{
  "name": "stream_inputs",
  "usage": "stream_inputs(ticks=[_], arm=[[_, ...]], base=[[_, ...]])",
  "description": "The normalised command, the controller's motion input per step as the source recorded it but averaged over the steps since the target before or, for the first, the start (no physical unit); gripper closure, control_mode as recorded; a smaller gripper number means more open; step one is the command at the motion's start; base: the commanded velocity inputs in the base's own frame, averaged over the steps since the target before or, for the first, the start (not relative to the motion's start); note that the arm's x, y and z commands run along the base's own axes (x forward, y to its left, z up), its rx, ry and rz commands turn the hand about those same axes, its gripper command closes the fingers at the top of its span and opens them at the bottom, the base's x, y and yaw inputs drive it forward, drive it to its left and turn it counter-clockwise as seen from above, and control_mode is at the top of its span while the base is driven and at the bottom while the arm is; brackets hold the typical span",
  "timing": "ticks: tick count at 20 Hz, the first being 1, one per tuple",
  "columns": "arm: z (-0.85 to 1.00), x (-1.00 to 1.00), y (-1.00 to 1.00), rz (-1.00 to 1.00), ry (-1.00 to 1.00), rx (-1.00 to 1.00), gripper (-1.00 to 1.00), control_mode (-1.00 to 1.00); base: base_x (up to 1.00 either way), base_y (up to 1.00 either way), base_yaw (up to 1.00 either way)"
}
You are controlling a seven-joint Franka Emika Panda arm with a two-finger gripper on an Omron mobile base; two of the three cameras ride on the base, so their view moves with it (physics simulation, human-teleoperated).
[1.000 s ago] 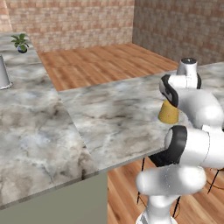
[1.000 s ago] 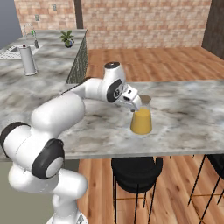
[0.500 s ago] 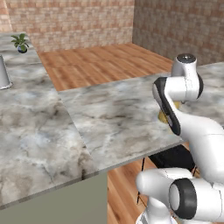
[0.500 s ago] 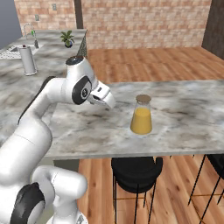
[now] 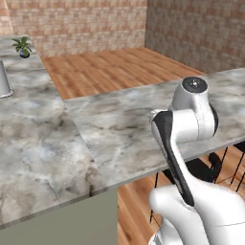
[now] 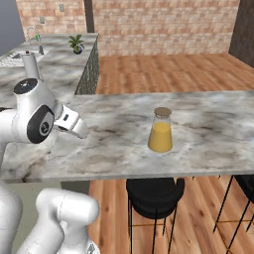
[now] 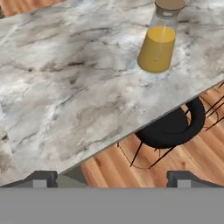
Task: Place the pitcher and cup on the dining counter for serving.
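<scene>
Pitcher [image 6: 160,131]: set upright on dining counter [image 6: 208,139], above a stool [image 6: 154,196].
Gripper [image 7: 112,178]: jaws spread wide, nothing held, well apart from pitcher.

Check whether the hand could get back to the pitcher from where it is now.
Probably yes: the pitcher stands upright, alone on the dining counter, bare marble lies between it and the open hand.
</scene>
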Motion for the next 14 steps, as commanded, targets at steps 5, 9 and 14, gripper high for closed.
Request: stream_inputs(ticks=[5,9,14], arm=[[0.00,0.00,0.00,0.00,0.00,0.00,-1.00,1.00],[0.00,0.00,0.00,0.00,0.00,0.00,-1.00,1.00],[0.00,0.00,0.00,0.00,0.00,0.00,-1.00,1.00]], base=[[-0.92,1.00,0.55],[-0.70,1.00,0.58],[-0.30,1.00,0.45]])
